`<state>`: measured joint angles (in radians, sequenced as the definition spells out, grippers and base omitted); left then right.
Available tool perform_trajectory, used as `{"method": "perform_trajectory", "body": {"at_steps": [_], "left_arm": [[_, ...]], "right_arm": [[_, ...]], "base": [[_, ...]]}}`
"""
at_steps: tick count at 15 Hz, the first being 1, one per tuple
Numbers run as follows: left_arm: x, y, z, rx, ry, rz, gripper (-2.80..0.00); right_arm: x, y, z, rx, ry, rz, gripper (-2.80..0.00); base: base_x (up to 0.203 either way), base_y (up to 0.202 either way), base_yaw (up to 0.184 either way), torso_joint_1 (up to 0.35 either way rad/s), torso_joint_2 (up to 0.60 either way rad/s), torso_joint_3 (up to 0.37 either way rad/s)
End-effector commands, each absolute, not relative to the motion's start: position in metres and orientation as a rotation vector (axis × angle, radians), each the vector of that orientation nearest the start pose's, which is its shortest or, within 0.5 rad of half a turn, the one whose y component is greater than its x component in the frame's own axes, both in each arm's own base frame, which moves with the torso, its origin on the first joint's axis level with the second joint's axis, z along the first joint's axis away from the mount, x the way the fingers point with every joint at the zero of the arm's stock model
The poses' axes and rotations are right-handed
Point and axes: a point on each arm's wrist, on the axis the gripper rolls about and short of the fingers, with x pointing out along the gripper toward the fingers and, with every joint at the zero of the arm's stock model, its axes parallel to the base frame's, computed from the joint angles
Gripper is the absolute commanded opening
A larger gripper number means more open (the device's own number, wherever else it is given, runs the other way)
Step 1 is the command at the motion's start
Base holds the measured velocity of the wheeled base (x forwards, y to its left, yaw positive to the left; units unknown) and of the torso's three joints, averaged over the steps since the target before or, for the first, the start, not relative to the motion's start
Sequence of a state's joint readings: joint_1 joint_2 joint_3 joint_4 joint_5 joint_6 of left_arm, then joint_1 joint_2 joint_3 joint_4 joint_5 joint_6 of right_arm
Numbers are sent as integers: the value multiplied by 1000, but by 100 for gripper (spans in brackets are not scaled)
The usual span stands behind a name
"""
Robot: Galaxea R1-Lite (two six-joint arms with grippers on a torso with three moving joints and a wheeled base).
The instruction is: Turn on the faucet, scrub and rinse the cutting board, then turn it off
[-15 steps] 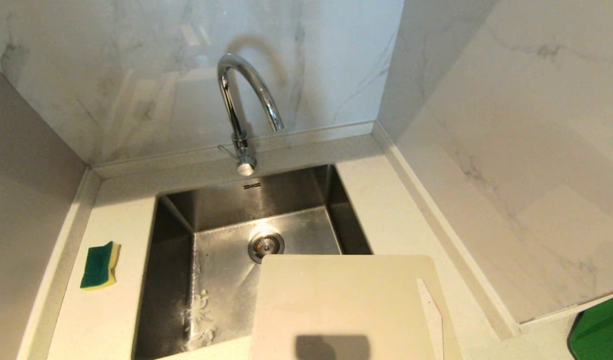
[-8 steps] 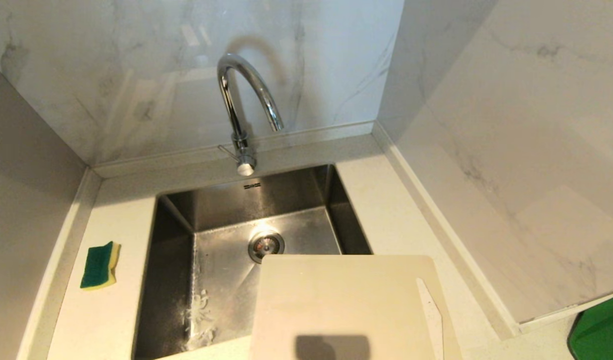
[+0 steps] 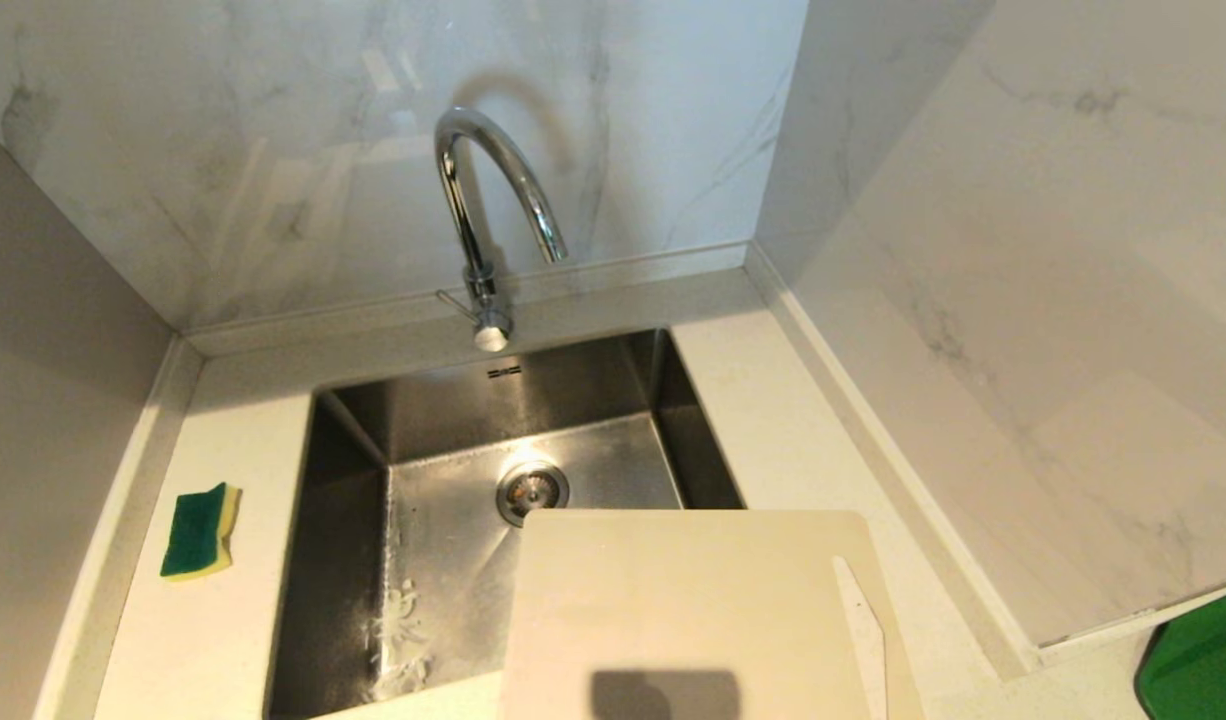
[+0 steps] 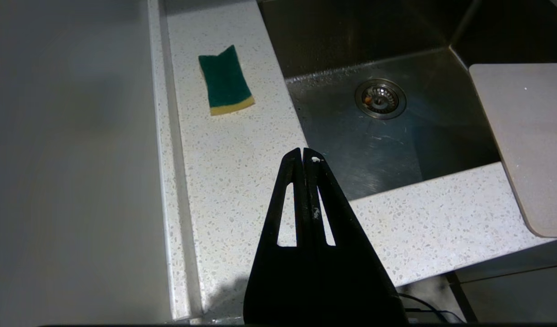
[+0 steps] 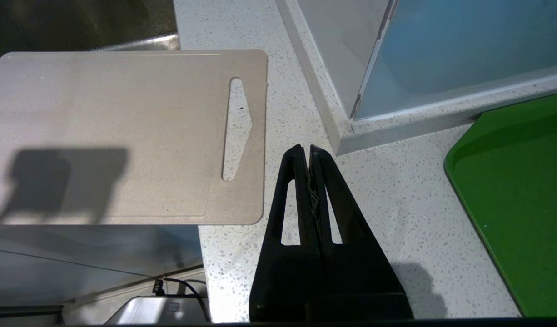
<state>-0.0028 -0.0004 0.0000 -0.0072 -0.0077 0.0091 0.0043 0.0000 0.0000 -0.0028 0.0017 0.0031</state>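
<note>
Left gripper [image 4: 304, 155] pinched closed on nothing, near the sink [image 3: 353, 440] front corner; right gripper [image 5: 305, 152] likewise, beside the cutting board [image 3: 673, 600], which overhangs the sink's front-right rim. Faucet [image 3: 483, 200] behind the sink, dry: nothing started. Sponge [image 3: 200, 531] left of it, clear reach.

A green-and-yellow sponge [image 3: 200, 531] lies on the counter [image 3: 223, 620] left of the sink [image 3: 353, 560].

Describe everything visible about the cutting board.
The cutting board is a cream-white, plastic-looking rectangle with rounded corners and a long slot handle near its right short edge. It lies flat and dry, bridging the sink's near right corner and the speckled countertop. A shadow falls across it; nothing grips it.
</note>
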Motion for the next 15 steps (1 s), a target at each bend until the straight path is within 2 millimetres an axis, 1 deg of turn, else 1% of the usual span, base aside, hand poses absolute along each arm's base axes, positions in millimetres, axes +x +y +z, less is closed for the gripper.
{"method": "perform_trajectory", "body": {"at_steps": [1, 10, 15], "left_arm": [[-23, 0, 76, 9, -5, -11, -280], [-23, 0, 76, 10, -5, -11, -280], [-23, 0, 76, 10, -5, -11, -280]], "right_arm": [[-23, 0, 75, 2, 0, 8, -280], [-23, 0, 76, -5, -3, 9, -280], [-23, 0, 76, 21, -3, 5, -280]], "base": [[0, 0, 0, 0, 0, 0], [0, 0, 0, 0, 0, 0], [0, 0, 0, 0, 0, 0]]}}
